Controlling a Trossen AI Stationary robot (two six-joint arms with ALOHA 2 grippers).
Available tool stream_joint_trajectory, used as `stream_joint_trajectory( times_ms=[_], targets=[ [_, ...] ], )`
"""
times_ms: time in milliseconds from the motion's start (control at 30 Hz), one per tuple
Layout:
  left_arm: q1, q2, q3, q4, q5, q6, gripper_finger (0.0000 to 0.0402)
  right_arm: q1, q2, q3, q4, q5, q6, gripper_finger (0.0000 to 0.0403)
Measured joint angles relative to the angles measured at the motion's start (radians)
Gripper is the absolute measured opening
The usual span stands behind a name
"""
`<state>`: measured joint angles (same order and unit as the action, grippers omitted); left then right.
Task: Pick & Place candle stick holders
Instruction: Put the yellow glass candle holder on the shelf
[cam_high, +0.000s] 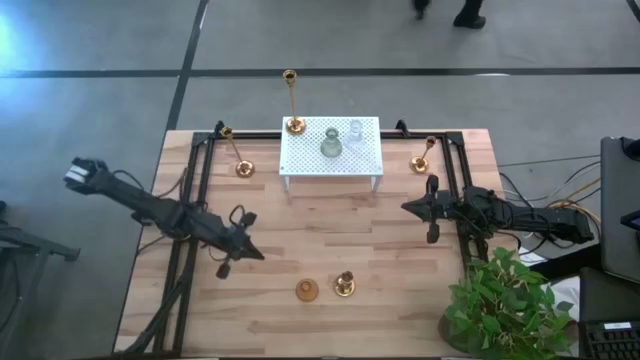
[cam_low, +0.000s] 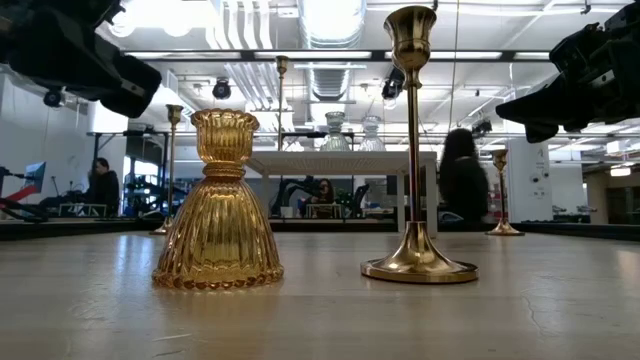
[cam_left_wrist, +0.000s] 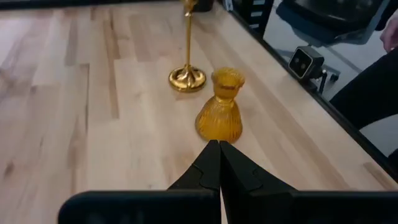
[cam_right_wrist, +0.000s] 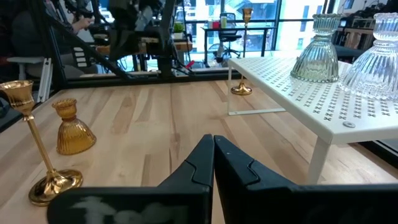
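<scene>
High view shows the left gripper (cam_high: 244, 252), fingers pressed together and empty, near the amber glass holder (cam_high: 307, 291), which stands on the wooden table (cam_high: 200, 300) just beside a tall brass stick (cam_high: 344, 287). The right gripper (cam_high: 419, 208), also closed, waits near the white perforated rack (cam_high: 305, 160). Opening wide and squeezing the narrow waist above the ribbed, bell-shaped skirt looks safest; glass is slick.
</scene>
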<state>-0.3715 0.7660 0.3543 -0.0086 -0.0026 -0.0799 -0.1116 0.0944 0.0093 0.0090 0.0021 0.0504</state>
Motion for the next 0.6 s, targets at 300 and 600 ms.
stream_joint_trajectory(
  times_ms=[300, 600],
  targets=[
    [-0.006, 0.203, -0.003, 0.193, 0.081, 0.084, 0.0002, 0.000, 0.000, 0.000, 0.000, 0.000, 0.000, 0.0009],
    [-0.005, 0.378, 0.030, 0.335, 0.090, 0.107, 0.0020, 0.000, 0.000, 0.000, 0.000, 0.000, 0.000, 0.0009]
  ],
)
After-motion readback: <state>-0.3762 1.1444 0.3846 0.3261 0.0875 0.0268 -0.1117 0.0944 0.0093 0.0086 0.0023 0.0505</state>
